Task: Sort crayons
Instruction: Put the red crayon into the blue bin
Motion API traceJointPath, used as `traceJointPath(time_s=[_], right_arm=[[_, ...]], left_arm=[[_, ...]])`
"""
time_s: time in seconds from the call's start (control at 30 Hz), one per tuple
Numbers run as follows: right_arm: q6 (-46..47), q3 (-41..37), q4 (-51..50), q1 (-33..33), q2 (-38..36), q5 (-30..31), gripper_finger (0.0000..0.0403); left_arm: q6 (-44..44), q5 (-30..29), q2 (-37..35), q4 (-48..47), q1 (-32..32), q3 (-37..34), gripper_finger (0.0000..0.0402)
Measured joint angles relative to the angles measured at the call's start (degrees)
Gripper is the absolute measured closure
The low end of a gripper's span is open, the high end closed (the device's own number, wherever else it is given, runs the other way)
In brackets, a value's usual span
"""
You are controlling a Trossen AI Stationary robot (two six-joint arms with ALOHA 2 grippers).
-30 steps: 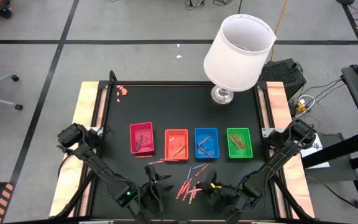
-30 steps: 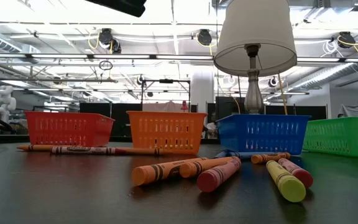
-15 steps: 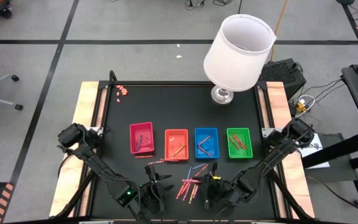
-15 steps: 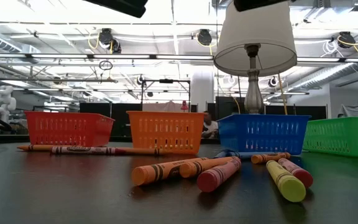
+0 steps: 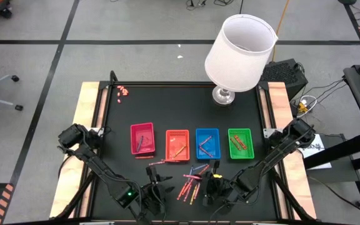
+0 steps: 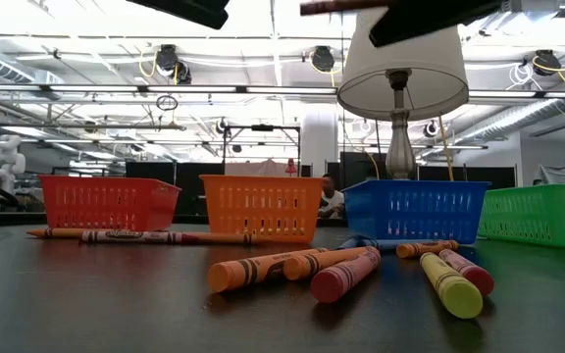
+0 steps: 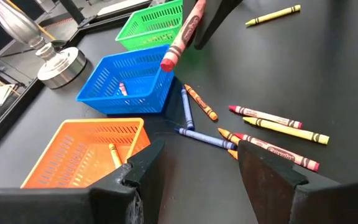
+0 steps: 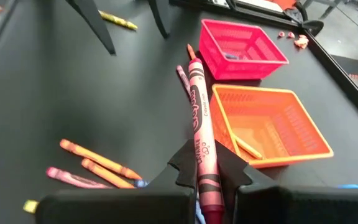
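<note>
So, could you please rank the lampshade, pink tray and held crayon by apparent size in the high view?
1. lampshade, though it sits nearer the camera
2. pink tray
3. held crayon, in the right claw

Both arms matte black, slim jointed links with bulkier housings at the shoulders. Left arm (image 5: 95, 164) has a small green light near the wrist. Right end effector (image 5: 212, 182) carries a yellow mark. Fingers (image 7: 267, 171) dark, wedge-shaped plastic.
</note>
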Motion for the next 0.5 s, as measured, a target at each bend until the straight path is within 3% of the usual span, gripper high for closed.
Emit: traceJointPath(time_s=[0.5], right_arm=[[0.52,0.00,-4.19,-0.11,0.04,0.08,0.0394]], left_arm=[[-1.48,1.41,0.02,-0.13,0.29,0.00,0.0206]])
